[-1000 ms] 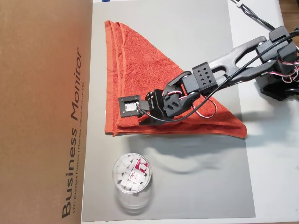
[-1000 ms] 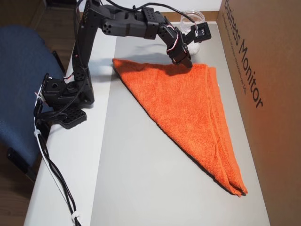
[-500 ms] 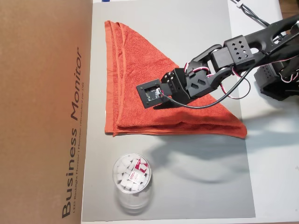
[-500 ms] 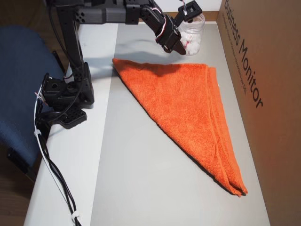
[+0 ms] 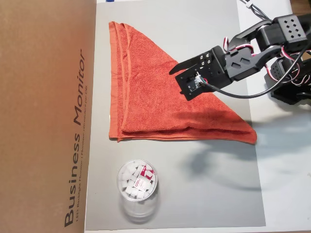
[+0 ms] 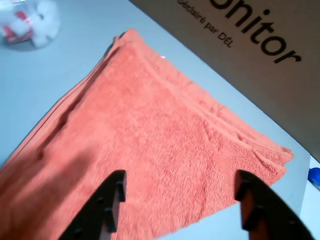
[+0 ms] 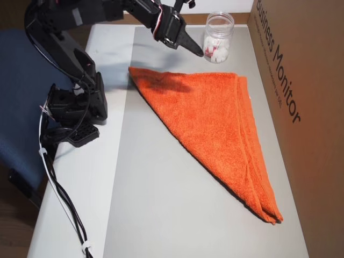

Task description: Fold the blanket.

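The pincer is partly open and empty, hanging above the blanket without touching it; the blanket lies folded into a triangle on the grey mat

Fuzzy terry-cloth blanket, matt grey mat

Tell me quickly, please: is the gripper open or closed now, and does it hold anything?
Gripper: open, holding nothing; it is above the blanket, not touching it.
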You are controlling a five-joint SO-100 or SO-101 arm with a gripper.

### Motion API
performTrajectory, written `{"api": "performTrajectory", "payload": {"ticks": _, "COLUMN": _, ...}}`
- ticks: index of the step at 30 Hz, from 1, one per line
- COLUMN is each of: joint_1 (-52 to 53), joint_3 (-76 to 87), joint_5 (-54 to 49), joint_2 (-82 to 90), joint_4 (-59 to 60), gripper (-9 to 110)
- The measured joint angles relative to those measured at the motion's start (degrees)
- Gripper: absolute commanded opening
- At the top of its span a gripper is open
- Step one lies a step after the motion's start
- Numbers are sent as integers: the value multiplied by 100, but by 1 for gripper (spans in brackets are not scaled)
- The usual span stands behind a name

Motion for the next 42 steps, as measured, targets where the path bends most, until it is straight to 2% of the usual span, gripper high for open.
{"api": "performTrajectory", "payload": {"ticks": 7, "joint_1": -26, "joint_3": 0, "joint_5": -1468, "joint_2": 993, "joint_4": 1644, "gripper": 24}}
{"api": "performTrajectory", "payload": {"ticks": 12, "joint_1": -97, "joint_3": 0, "joint_5": -2988, "joint_2": 1512, "joint_4": 2602, "gripper": 24}}
{"api": "performTrajectory", "payload": {"ticks": 21, "joint_1": -149, "joint_3": 0, "joint_5": -4755, "joint_2": 1679, "joint_4": 4131, "gripper": 25}}
{"api": "performTrajectory", "payload": {"ticks": 30, "joint_1": -1107, "joint_3": 237, "joint_5": -4939, "joint_2": 1679, "joint_4": 4588, "gripper": 24}}
{"api": "performTrajectory", "payload": {"ticks": 35, "joint_1": -1723, "joint_3": 290, "joint_5": -4438, "joint_2": 1406, "joint_4": 4456, "gripper": 25}}
{"api": "performTrajectory", "payload": {"ticks": 42, "joint_1": -1898, "joint_3": 149, "joint_5": -3806, "joint_2": 773, "joint_4": 3832, "gripper": 25}}
